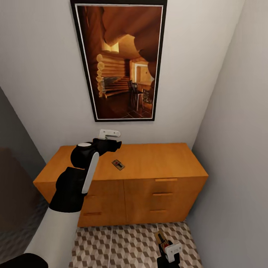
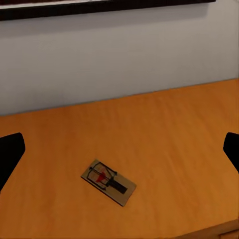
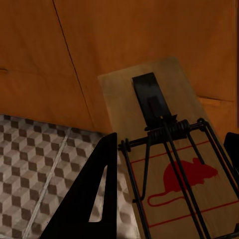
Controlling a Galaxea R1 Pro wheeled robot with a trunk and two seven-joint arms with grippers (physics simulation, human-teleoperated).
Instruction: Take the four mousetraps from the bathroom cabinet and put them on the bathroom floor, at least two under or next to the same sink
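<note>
One small tan wooden mousetrap lies flat on the orange-brown wooden cabinet, at about five o'clock from the left gripper, whose black fingers stand wide apart, holding nothing. High above the cube-patterned tile floor, the right gripper is clamped on a second mousetrap.

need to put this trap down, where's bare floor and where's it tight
Bare tiles lie on the floor in front of the cabinet, left of the right tool holding a mousetrap. It is tighter by the right wall. The cabinet top is bare to the right of the other mousetrap, near the left tool.
</note>
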